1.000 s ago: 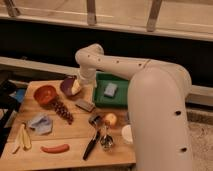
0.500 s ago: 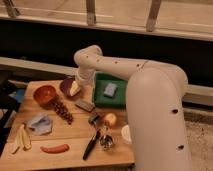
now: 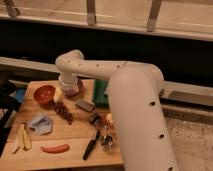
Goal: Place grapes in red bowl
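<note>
Wooden table [image 3: 75, 134] carries your scene. Grapes [image 3: 63, 111] lie flat on the boards, just below and right of the red bowl [image 3: 44, 93], close to its rim but outside it. Claw [image 3: 62, 93] hangs at the arm's bent end, well above the table near the bowl's right edge, above the bunch; you cannot tell whether it is open or closed. Red-orange sausage [image 3: 55, 148] lies near the front edge, well apart. Green tray [image 3: 99, 93] sits to the right.
</note>
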